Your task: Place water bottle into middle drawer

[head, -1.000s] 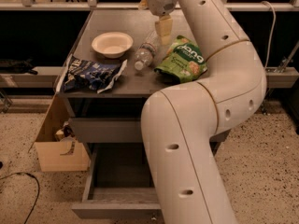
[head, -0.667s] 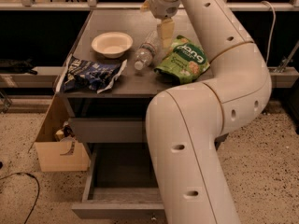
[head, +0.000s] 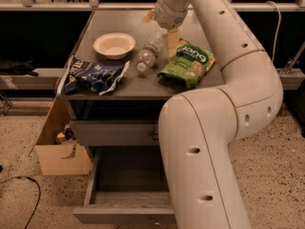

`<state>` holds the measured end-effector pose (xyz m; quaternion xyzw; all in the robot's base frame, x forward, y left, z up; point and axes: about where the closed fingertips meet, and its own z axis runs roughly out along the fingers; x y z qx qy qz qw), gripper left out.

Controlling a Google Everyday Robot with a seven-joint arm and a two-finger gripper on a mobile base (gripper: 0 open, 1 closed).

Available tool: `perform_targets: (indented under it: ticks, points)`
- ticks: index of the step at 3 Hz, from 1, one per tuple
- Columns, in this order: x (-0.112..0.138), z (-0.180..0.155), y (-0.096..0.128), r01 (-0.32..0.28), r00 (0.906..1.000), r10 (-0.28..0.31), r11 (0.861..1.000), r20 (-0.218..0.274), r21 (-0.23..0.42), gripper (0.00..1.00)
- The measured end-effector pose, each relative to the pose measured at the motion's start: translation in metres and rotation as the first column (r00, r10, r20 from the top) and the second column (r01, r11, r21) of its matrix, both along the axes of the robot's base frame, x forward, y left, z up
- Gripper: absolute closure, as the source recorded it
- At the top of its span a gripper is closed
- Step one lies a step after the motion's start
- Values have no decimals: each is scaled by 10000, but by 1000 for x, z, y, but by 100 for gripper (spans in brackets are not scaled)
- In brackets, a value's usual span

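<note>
Where the floor lies nearest us, we find the middle drawer (head: 119, 214) standing open, its deep grey box facing up and the robot's thick white arm (head: 205, 142) rising in front of its right part. Just above it the upper drawer (head: 114, 132) is closed, and to the left as we look a cardboard box (head: 62, 159) sits on the speckled floor. On the bench (head: 143, 87) a blue snack bag (head: 93, 75) lies at the front left corner. Behind it the water bottle (head: 148, 51) lies on its side, cap toward us, between the bowl (head: 114, 44) and the green snack bag (head: 188, 63). The tool (head: 173, 46) hangs just beside the bottle's far end; it stands fully open and grips nothing.
</note>
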<state>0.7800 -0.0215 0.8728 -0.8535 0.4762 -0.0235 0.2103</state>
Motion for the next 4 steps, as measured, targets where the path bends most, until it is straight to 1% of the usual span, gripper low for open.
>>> perform_targets:
  ticks: [1,2,3,4]
  points:
    - [-11,-12,5,-968,9946,974,9951,-352,182,0]
    - [-4,-13,10,-931,9955,935,9953,-163,260,0]
    - [1,-16,14,-893,9960,894,9954,-19,336,14]
    - [5,-17,17,-873,9962,871,9954,74,390,40]
